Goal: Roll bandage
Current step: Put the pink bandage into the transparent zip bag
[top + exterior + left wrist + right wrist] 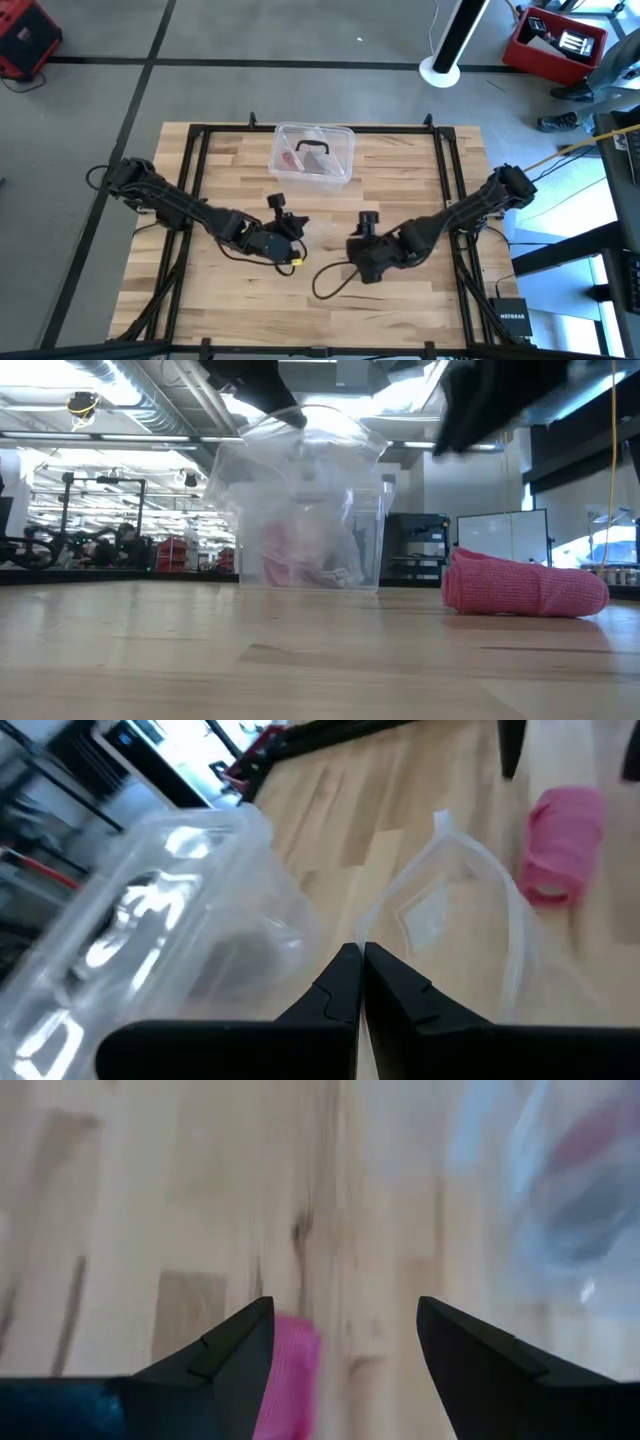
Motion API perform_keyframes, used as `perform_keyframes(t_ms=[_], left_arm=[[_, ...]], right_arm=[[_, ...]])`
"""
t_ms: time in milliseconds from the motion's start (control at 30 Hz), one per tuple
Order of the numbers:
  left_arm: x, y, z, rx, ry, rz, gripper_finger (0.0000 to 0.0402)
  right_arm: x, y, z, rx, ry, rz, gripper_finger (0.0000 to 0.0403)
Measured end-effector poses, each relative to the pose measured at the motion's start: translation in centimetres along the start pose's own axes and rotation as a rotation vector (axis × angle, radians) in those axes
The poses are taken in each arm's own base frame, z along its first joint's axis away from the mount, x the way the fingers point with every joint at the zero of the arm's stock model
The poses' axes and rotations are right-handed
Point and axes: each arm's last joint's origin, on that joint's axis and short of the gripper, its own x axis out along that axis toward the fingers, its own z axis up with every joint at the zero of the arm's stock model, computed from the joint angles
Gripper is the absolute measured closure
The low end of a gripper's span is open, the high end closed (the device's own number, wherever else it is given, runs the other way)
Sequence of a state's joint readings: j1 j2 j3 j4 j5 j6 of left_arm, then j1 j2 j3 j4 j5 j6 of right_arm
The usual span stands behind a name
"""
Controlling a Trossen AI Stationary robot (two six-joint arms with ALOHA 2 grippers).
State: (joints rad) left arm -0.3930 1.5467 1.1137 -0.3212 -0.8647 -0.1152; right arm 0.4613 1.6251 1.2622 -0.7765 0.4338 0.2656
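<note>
One pink bandage [525,588] lies loosely rolled on the table [200,660] beside the clear box [305,510]. Right gripper [345,1345] spread above it; left gripper [360,982] pressed together, holding a clear plastic bag. Soft, light, compressible: grasp across roll.

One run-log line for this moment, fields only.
bandage: rolled, lying on table | left gripper: shut, holding clear plastic bag, near clear box | right gripper: open above bandage
</note>
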Motion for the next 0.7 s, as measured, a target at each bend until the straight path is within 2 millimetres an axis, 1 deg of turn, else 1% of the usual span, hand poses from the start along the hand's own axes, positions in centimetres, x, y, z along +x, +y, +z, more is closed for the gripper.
perform_keyframes(t_ms=[133, 167, 233, 333, 533, 600, 700], left_arm=[[0.1, -0.3, -0.2, 0.063, 0.007, 0.023, 0.0400], [0.2, -0.5, -0.4, 0.073, 0.016, 0.023, 0.0400], [0.6, -0.9, -0.7, 0.086, 0.027, 0.024, 0.0400], [0.9, -1.3, -0.9, 0.097, 0.037, 0.025, 0.0400], [1.3, -1.6, -1.2, 0.103, 0.050, 0.026, 0.0400], [1.2, -1.6, -1.2, 0.091, 0.050, 0.026, 0.0400], [1.2, -1.6, -1.2, 0.080, 0.050, 0.027, 0.0400]], right_arm=[[3.3, 0.7, -3.7, 0.107, 0.080, 0.070, 0.0155], [3.9, 0.9, -4.5, 0.133, 0.100, 0.096, 0.0155], [4.8, 1.3, -5.3, 0.184, 0.097, 0.146, 0.0155], [5.3, 1.5, -5.8, 0.226, 0.086, 0.172, 0.0155], [5.5, 1.6, -5.4, 0.236, 0.036, 0.172, 0.0155], [6.1, 1.8, -5.5, 0.221, 0.039, 0.163, 0.0155], [7.5, 1.9, -6.4, 0.195, 0.083, 0.114, 0.0155]])
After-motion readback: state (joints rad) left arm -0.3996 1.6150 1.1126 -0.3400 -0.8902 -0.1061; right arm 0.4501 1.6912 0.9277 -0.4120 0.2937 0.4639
